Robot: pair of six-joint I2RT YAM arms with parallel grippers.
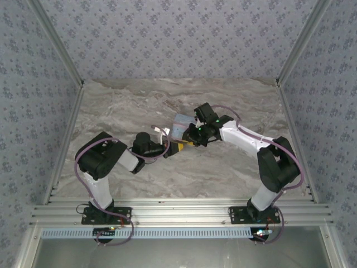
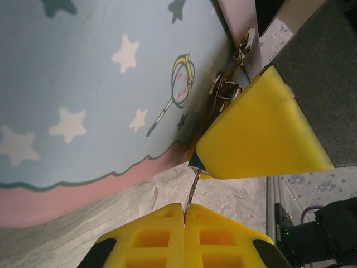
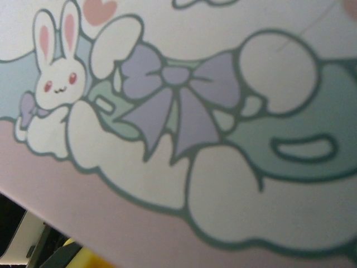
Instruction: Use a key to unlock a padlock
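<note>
In the left wrist view my left gripper [image 2: 184, 207] is shut on a thin metal key [image 2: 193, 190], whose shaft runs up into the bottom of the padlock [image 2: 196, 161]. Just a small dark teal corner of the padlock shows, pinched between the yellow fingers [image 2: 262, 134] of my right gripper. From above, the left gripper [image 1: 174, 148] and right gripper [image 1: 191, 142] meet tip to tip just in front of the light blue cartoon tin [image 1: 183, 125]. The tin's metal hasp [image 2: 223, 89] sits right above the padlock.
The tin's printed side [image 3: 184, 111] with a rabbit and bow is very close to the right wrist camera. The marble tabletop [image 1: 139, 100] spreads out around the tin. Patterned walls and metal rails [image 1: 67, 134] bound it left, right and back.
</note>
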